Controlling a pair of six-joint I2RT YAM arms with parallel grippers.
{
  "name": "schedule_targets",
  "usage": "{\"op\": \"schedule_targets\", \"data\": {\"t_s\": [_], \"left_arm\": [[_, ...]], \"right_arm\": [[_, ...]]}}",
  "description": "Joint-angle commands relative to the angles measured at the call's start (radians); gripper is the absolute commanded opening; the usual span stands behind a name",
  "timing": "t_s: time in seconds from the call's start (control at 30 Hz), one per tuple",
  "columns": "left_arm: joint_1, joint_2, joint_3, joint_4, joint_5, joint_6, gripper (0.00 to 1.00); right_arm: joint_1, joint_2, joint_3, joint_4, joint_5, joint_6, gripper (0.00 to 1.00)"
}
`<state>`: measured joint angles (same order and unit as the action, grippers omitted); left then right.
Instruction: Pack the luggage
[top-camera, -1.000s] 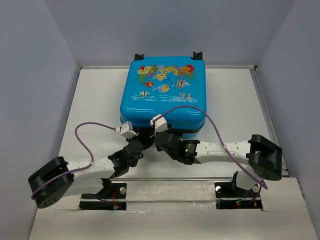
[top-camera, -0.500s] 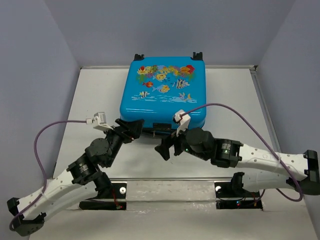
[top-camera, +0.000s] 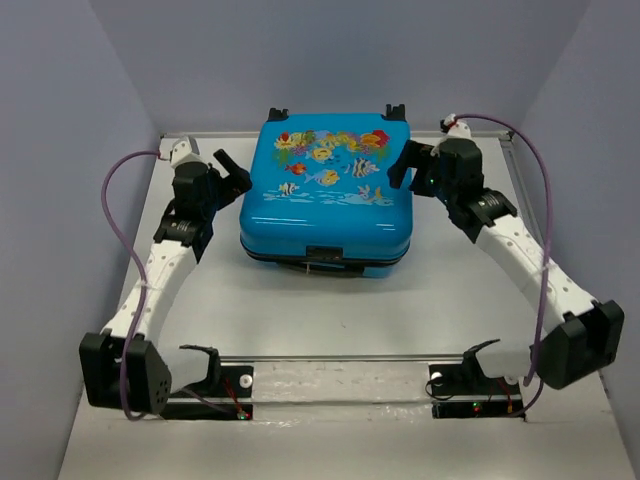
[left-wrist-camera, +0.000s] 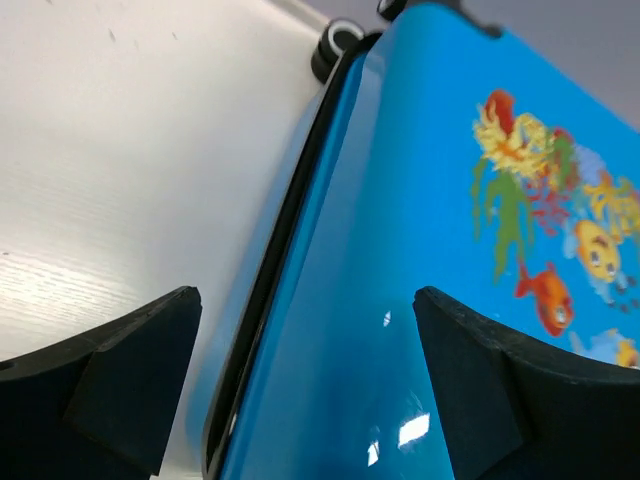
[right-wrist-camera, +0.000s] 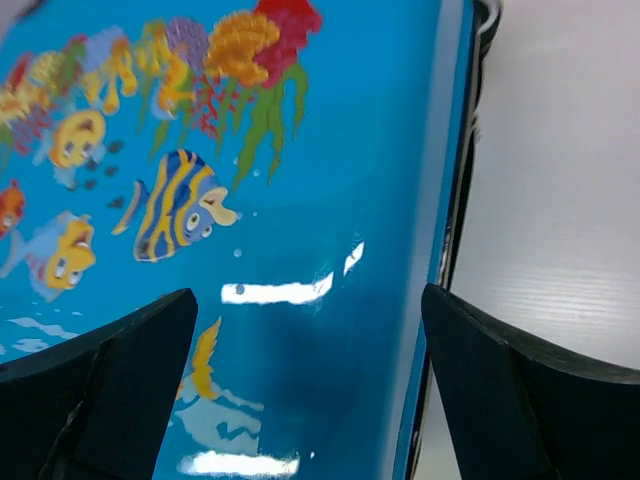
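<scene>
Luggage (right-wrist-camera: 300, 250): blue shell, fish print, black seam along right edge.
Right gripper (right-wrist-camera: 308, 298): jaws wide apart.
Table (right-wrist-camera: 560, 200): white.

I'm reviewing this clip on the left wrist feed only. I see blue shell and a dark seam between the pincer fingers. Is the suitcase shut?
Observer: Yes. In the top view the luggage lies flat on the table and looks shut along its near edge.
Operator: Where is the other arm?
Observer: The right pincer is open at the case's right edge, opposite the left pincer. Its own camera shows that edge between its fingers.
</scene>
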<state>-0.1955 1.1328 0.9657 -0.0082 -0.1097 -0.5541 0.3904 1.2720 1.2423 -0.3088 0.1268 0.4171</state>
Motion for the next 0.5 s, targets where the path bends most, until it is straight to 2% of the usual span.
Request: {"op": "schedule_targets", "data": {"t_s": [0.0, 0.07, 0.23, 0.37, 0.43, 0.47], "left_arm": [[0.061, 0.134, 0.031, 0.112, 0.333, 0.005, 0.99], [0.062, 0.188, 0.025, 0.163, 0.442, -0.027, 0.99], [0.045, 0.173, -0.105, 0.278, 0.521, -0.102, 0.99], [-0.007, 0.087, -0.267, 0.39, 0.533, -0.162, 0.98], [-0.039, 0.052, -0.327, 0.395, 0.509, -0.173, 0.98], [-0.076, 0.009, -0.347, 0.401, 0.486, -0.185, 0.98]], "right_arm": [[-0.015, 0.119, 0.059, -0.035, -0.182, -0.009, 1.0], [-0.027, 0.159, 0.051, -0.012, -0.219, 0.006, 1.0], [-0.038, 0.254, 0.066, 0.037, -0.312, 0.008, 0.99], [-0.038, 0.358, 0.117, 0.091, -0.526, 0.009, 0.93], [-0.038, 0.412, 0.184, 0.099, -0.608, 0.008, 0.92], [-0.038, 0.47, 0.213, 0.1, -0.712, 0.006, 0.92]]}}
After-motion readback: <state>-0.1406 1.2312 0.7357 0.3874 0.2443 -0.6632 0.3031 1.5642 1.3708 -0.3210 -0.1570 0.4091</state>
